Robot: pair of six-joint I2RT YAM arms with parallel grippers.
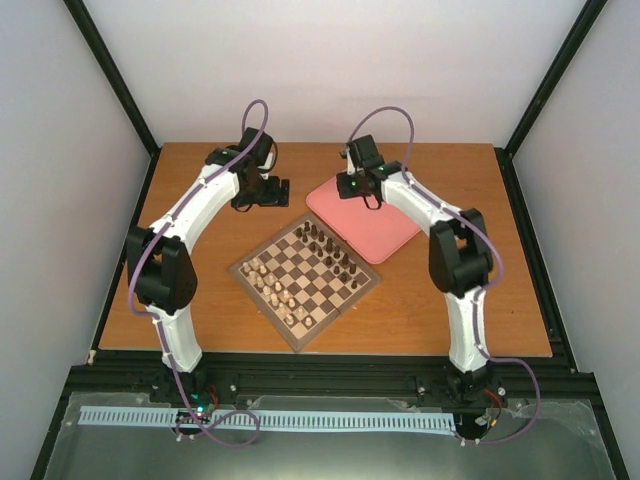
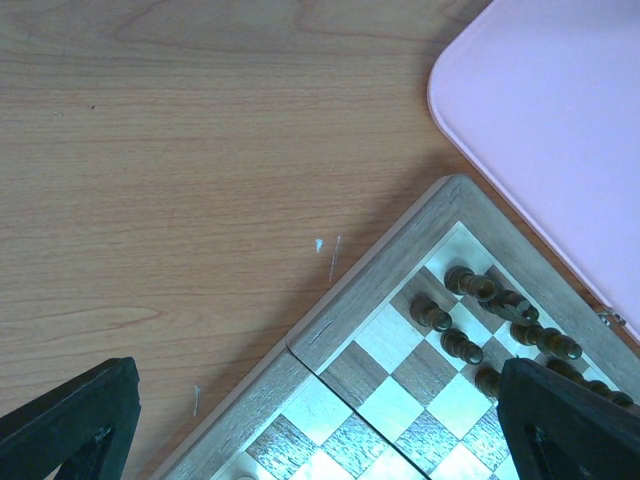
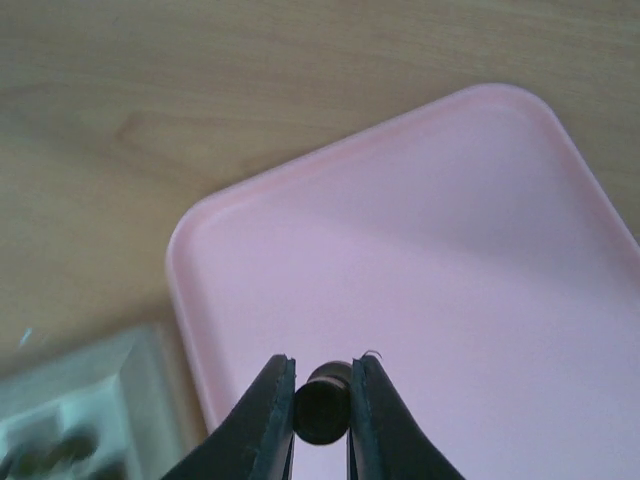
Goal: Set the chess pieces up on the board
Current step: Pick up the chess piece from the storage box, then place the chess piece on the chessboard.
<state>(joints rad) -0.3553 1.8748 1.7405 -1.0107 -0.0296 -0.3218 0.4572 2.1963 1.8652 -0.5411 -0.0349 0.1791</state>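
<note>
Right wrist: right tool [image 3: 322, 375] tight around chess piece [image 3: 322, 408]

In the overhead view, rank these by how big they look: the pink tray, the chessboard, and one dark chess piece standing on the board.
Largest to smallest:
1. chessboard
2. pink tray
3. dark chess piece, by far the smallest

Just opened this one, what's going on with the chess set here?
The right gripper is over the pink tray, shut on a small dark chess piece. The left gripper hangs open by the far corner of the board, holding nothing. On the board, dark pieces line the side nearest the tray and pale pieces the opposite side, so setup looks nearly done.
</note>
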